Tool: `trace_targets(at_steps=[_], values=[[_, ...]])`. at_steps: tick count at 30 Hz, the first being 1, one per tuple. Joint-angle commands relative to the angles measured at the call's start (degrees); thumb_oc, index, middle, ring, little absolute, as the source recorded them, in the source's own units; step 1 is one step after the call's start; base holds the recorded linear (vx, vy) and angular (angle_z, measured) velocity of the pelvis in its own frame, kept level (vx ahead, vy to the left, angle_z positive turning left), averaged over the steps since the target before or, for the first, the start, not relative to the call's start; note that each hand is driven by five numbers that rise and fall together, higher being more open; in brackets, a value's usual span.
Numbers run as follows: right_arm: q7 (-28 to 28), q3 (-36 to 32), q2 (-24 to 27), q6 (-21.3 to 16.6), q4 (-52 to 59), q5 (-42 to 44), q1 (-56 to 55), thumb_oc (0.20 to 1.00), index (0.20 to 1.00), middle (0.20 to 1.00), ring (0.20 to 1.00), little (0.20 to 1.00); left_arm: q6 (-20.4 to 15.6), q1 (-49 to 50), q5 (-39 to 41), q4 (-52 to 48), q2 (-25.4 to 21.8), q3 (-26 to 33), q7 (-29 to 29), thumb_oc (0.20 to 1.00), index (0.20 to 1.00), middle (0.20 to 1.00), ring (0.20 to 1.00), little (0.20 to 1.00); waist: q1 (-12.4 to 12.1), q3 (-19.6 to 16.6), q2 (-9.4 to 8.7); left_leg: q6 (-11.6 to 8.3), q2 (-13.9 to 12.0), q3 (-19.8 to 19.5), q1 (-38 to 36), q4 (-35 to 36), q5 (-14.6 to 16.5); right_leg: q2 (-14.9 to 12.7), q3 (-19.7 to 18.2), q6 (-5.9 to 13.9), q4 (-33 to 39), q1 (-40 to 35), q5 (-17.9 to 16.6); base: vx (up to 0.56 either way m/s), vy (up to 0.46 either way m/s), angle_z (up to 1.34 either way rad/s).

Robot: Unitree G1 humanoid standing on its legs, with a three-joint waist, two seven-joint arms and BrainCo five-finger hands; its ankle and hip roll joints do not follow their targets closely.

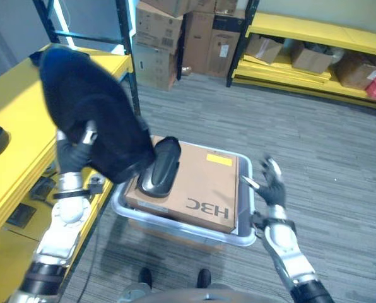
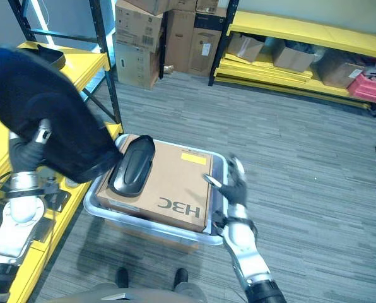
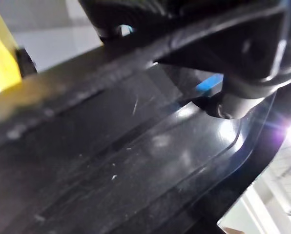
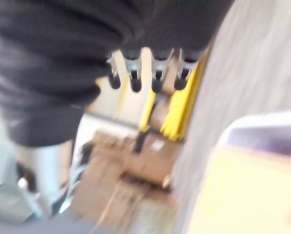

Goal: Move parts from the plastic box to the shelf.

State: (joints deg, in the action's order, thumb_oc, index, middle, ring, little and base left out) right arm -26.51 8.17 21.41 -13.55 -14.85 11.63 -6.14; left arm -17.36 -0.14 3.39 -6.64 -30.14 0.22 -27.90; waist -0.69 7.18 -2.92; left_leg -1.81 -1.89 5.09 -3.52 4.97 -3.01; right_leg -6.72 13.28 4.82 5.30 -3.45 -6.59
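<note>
Clearance is mattering as I am carrying the black part [image 1: 87,113], left hand [image 1: 74,154] fingers hidden, right hand [image 1: 270,183] spread, toward the shelf [image 1: 11,107].

A grey carpeted floor [image 1: 301,139] carries the plastic box [image 1: 241,237] and stacked cardboard cartons [image 1: 159,38].
</note>
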Motion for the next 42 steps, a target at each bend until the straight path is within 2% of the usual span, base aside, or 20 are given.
trace_targets(at_steps=[1,2,3,4,8,10,11,13,14,16,19,22,25,27,29,31,35,37,40,42], values=[[4.56,2.47,-0.72,0.93,-5.20,1.01,2.89,1.000,1.000,1.000,1.000,1.000,-5.44,-5.06,1.80,2.70,-0.24,-1.02,-1.10,0.200,0.200,0.200,0.200,0.200,-0.24,-2.59,2.09,-1.83,-2.77,-0.37,-1.51,0.03,0.56,-2.58,0.84,3.41,-0.39,-4.01,3.02,0.00,0.071,0.00],[4.67,2.44,-1.44,1.10,-7.71,1.33,2.41,1.000,1.000,1.000,1.000,1.000,-5.93,-4.33,1.98,2.86,0.05,-0.68,-0.79,0.200,0.200,0.200,0.200,0.200,-0.40,-2.49,1.99,-1.77,-2.66,-0.50,-1.54,0.03,0.60,-2.64,0.85,3.37,-0.43,-4.06,2.99,-0.01,0.078,-0.01],[6.59,2.03,-2.49,5.46,-11.74,4.90,1.49,1.000,1.000,1.000,1.000,1.000,-6.88,-3.34,3.76,2.78,0.34,-0.11,0.34,0.200,0.200,0.200,0.200,0.200,-0.75,-2.36,1.84,-1.70,-2.45,-0.81,-1.53,0.03,0.70,-2.77,0.90,3.35,-0.53,-4.09,2.98,-0.01,0.074,-0.01],[7.87,1.55,-3.48,4.39,-16.05,6.21,0.81,1.000,1.000,1.000,1.000,1.000,-8.08,-2.43,4.66,2.62,0.65,0.62,1.78,0.200,0.200,0.200,0.200,0.200,-1.09,-2.19,1.75,-1.64,-2.31,-0.92,-1.61,0.03,0.82,-2.88,1.06,3.34,-0.54,-4.26,2.97,-0.01,0.105,0.02],[15.31,-0.49,-7.68,11.22,-34.39,6.55,-1.49,1.000,1.000,1.000,1.000,1.000,-9.95,-0.54,6.69,-0.35,2.54,2.61,7.57,0.200,0.200,0.200,0.200,0.200,-3.22,-1.71,1.29,-1.11,-1.34,-2.01,-1.69,0.03,1.17,-3.83,2.24,3.76,-0.74,-4.76,2.37,0.01,0.105,0.05],[16.26,-0.57,-8.08,11.61,-36.57,5.59,-1.44,1.000,1.000,1.000,1.000,1.000,-9.70,-0.62,6.82,-0.86,2.67,2.75,8.10,0.200,0.200,0.200,0.200,0.200,-3.45,-1.67,1.22,-1.03,-1.20,-2.14,-1.69,0.03,1.22,-3.96,2.35,3.86,-0.74,-4.80,2.31,0.02,0.079,0.13],[20.74,-0.70,-8.93,20.11,-43.10,6.71,-1.33,1.000,1.000,1.000,1.000,1.000,-9.52,-1.12,7.51,-2.12,2.83,2.89,9.66,0.200,0.200,0.200,0.200,0.200,-4.19,-1.56,0.99,-0.84,-0.82,-2.52,-1.69,0.03,1.36,-4.28,2.74,4.16,-0.77,-4.89,2.10,0.02,0.122,0.11],[23.15,-0.66,-9.30,19.33,-52.69,2.16,-1.33,1.000,1.000,1.000,1.000,1.000,-8.96,-2.49,6.84,-3.63,2.91,2.55,11.98,0.200,0.200,0.200,0.200,0.200,-5.33,-1.48,0.65,-0.70,-0.37,-3.02,-1.58,0.03,1.40,-4.80,3.42,4.67,-0.74,-4.98,1.56,0.03,0.141,0.12],[24.55,-0.84,-8.98,20.61,-55.90,4.56,-1.09,1.000,1.000,1.000,1.000,1.000,-7.69,-3.64,5.01,-5.53,2.77,1.68,13.28,0.200,0.200,0.200,0.200,0.200,-6.10,-1.42,0.32,-0.58,-0.03,-3.37,-1.44,0.03,1.48,-5.24,4.13,5.14,-0.74,-5.00,1.10,0.04,0.143,0.18],[26.47,-1.74,-8.91,21.46,-56.97,6.53,-0.70,1.000,1.000,1.000,1.000,1.000,-6.65,-4.20,4.18,-6.82,2.73,1.27,14.23,0.200,0.200,0.200,0.200,0.200,-6.55,-1.42,0.14,-0.42,0.31,-3.45,-1.36,0.03,1.53,-5.73,4.79,5.57,-0.70,-4.93,0.62,0.03,0.092,0.19],[27.71,-2.06,-8.87,19.77,-56.48,6.44,0.67,1.000,1.000,1.000,1.000,1.000,-3.80,-4.65,1.84,-7.82,1.99,1.02,15.00,0.200,0.200,0.200,0.200,0.200,-7.23,-1.43,0.02,-0.14,0.60,-2.64,-1.33,0.03,1.47,-6.40,5.79,6.44,-1.27,-4.57,-0.15,0.01,0.060,0.15],[30.54,-1.18,-8.74,17.32,-55.43,5.35,2.58,1.000,1.000,1.000,1.000,1.000,-3.02,-5.49,3.30,-5.71,0.54,1.04,14.28,0.200,0.200,0.200,0.200,0.200,-7.47,-1.11,0.59,0.49,-0.48,-1.34,-0.44,0.03,0.51,-4.57,5.08,5.56,-8.22,-2.37,3.07,-0.07,0.001,-0.10],[31.63,0.09,-8.51,14.87,-53.41,4.23,3.62,1.000,1.000,1.000,1.000,1.000,-5.17,-5.93,3.66,-3.76,0.54,-0.18,14.82,0.200,0.200,0.200,0.200,0.200,-6.69,-0.52,0.95,1.17,-0.24,-4.31,0.94,0.03,-0.47,-0.15,0.67,2.93,-11.31,-0.77,6.48,-0.09,-0.086,0.01],[31.84,1.65,-8.08,14.18,-51.32,5.81,4.22,1.000,1.000,1.000,1.000,1.000,-7.18,-6.70,2.88,-2.03,1.15,-1.35,14.14,0.200,0.200,0.200,0.200,0.200,-6.22,-0.29,0.67,0.44,0.98,-7.92,2.18,0.03,-1.16,2.39,-1.82,1.06,-8.16,-1.74,7.11,-0.12,-0.256,0.67],[33.22,2.85,-7.64,14.99,-50.85,5.05,4.83,1.000,1.000,1.000,1.000,1.000,-6.89,-6.87,3.71,-1.06,1.33,-1.63,12.00,0.200,0.200,0.200,0.200,0.200,-6.37,-0.16,0.55,-0.36,1.56,-9.58,2.67,0.03,-1.78,3.46,-2.80,0.52,-4.94,-2.66,6.13,-0.10,-0.265,0.88],[32.63,4.51,-7.28,17.97,-52.10,4.67,6.34,1.000,1.000,1.000,1.000,1.000,-6.72,-6.37,5.08,-0.26,1.60,-1.39,11.23,0.200,0.200,0.200,0.200,0.200,-7.68,0.39,1.02,-2.08,1.17,-10.27,4.34,0.03,-3.87,3.87,-2.19,0.20,-1.67,-4.36,4.90,-0.10,-0.244,0.21],[30.99,2.85,-6.60,24.49,-56.29,7.01,7.83,1.000,1.000,1.000,1.000,1.000,-6.84,-6.03,1.93,-0.62,2.11,-1.42,10.96,0.200,0.200,0.200,0.200,0.200,-9.20,1.60,2.32,-4.56,0.32,-9.19,8.46,-0.40,-7.27,4.06,-0.64,-0.09,-0.30,-6.34,4.69,-0.12,-0.095,0.25],[31.08,0.51,-5.72,26.47,-59.77,2.90,7.78,1.000,1.000,1.000,1.000,1.000,-6.02,-5.75,0.71,-1.54,1.96,-0.59,11.34,0.200,0.200,0.200,0.200,0.200,-9.21,2.35,3.14,-5.54,-1.68,-4.49,8.89,-1.30,-8.27,3.57,2.51,-0.21,-0.30,-7.19,4.75,-0.13,0.053,0.19],[31.45,-0.28,-5.15,27.05,-62.43,-0.35,7.35,1.000,1.000,1.000,1.000,1.000,-5.34,-4.95,0.30,-2.14,1.64,0.31,10.08,0.200,0.200,0.200,0.200,0.200,-8.12,3.04,2.41,-4.82,-3.82,1.16,6.18,-4.12,-5.78,1.73,7.09,-0.10,-0.81,-7.19,3.96,-0.20,0.112,1.15],[33.36,0.12,-5.04,27.44,-63.87,-3.23,7.22,1.000,1.000,1.000,1.000,1.000,-3.51,-4.24,-2.53,-2.52,1.17,0.90,6.19,0.200,0.200,0.200,0.200,0.200,-6.48,2.47,1.18,-4.50,-6.61,5.37,1.28,-7.37,-2.90,-0.30,11.74,0.28,-1.14,-6.01,2.63,-0.23,0.174,1.13]])
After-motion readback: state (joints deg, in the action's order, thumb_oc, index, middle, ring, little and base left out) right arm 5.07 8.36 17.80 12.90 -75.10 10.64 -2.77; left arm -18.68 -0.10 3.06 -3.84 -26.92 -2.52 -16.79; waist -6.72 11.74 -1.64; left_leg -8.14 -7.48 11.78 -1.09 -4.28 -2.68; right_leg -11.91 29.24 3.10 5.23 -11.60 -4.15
